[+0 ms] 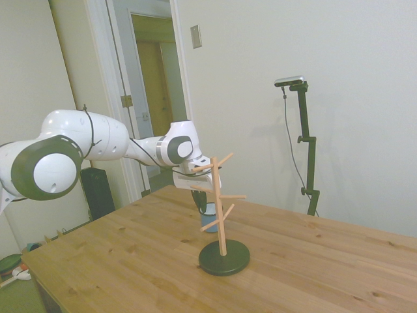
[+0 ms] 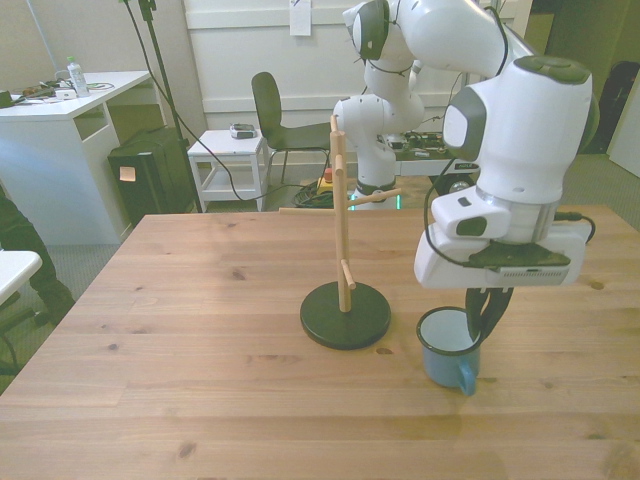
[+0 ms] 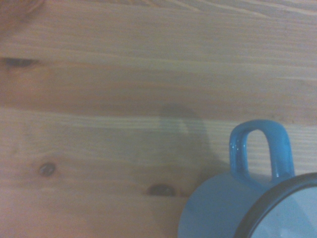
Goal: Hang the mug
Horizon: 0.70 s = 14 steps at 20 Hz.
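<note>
One peg tree (image 2: 344, 250) beside mug (image 2: 448, 347).

Pale walls are enclosing the room, and a white-framed doorway (image 1: 154, 98) is opening onto a dim corridor. Beyond the wooden table (image 2: 200, 370), a dark chair (image 2: 275, 115), a small white side table (image 2: 228, 150) and a white desk (image 2: 60, 140) are standing.

Glossy blue enamel mug (image 3: 233, 208) – knotty, matt wooden table (image 2: 180, 350) – pale wood rack (image 2: 342, 230) on a dark base.
</note>
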Each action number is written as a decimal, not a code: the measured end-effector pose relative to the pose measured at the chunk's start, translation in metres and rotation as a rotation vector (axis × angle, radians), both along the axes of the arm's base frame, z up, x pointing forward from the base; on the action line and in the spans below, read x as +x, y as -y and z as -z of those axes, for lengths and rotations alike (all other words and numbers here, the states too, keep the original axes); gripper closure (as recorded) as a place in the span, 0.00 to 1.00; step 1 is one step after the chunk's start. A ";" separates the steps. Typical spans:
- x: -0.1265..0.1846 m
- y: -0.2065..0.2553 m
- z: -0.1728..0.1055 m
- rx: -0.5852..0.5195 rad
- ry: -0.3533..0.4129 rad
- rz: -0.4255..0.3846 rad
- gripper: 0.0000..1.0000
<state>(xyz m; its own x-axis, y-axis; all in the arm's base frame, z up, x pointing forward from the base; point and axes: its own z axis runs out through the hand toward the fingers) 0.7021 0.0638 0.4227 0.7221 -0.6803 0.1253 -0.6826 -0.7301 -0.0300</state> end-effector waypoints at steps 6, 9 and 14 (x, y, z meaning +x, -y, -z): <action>-0.061 -0.048 -0.034 -0.014 0.017 -0.086 1.00; -0.090 -0.060 -0.042 -0.011 0.032 -0.109 1.00; -0.134 -0.070 -0.066 -0.009 0.061 -0.138 1.00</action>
